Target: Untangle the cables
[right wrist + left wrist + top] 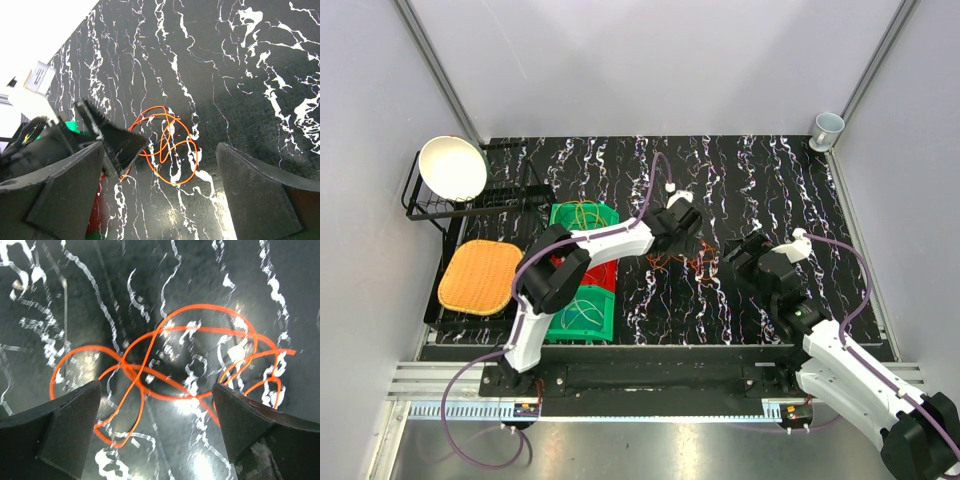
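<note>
With our left gripper [155, 390] and right gripper [160, 148] both open above the orange cables [131, 368] tangled on the middle of the table [880, 220], we judge them light, limp and slippery, best pinched at one free outer loop.

Soft, even light fills the overhead view, while at the left wrist the glossy counter [90, 310] flares white beside and below the orange cable [215, 305], which itself looks clear and distinct.
</note>
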Motion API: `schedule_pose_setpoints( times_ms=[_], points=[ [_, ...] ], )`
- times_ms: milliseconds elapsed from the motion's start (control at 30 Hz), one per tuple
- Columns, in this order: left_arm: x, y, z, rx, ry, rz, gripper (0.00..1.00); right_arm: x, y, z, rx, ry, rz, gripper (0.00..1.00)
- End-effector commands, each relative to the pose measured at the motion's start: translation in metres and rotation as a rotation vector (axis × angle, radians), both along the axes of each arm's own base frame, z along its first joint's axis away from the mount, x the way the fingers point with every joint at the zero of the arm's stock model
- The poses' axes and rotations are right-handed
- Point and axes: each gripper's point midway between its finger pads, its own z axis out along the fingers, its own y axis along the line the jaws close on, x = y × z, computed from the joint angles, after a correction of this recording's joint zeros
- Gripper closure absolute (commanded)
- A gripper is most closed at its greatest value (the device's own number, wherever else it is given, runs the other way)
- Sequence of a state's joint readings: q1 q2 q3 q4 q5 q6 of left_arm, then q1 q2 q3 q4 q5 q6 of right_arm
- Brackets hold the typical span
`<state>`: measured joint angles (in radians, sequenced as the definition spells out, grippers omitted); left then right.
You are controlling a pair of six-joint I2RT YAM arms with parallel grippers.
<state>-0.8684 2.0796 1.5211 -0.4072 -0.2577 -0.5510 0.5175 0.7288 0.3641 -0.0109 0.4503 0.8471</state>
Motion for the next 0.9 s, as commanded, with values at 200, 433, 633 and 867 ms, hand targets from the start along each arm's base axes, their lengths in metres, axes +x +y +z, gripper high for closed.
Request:
schedule_pose_setpoints(
  times_ms=[200,433,633,867],
  points=[
    [0.03,-0.004,-0.002,-0.012,-0.061,0.073,0.1,0.004,0.001,0.01,0.036,-0.042,-0.008,0.0],
    [0.033,0.006,-0.014,-0.013,-0.05,0.089,0.28,0.004,0.001,0.01,0.038,-0.041,-0.007,0.0],
    [0.029,0.006,-0.025,-0.011,-0.027,0.083,0.66,0.004,0.0,0.01,0.038,-0.042,-0.01,0.0],
    [0.025,0.011,-0.042,0.026,-0.001,0.097,1.0,0.004,0.001,0.01,0.037,-0.041,-0.005,0.0]
  ],
)
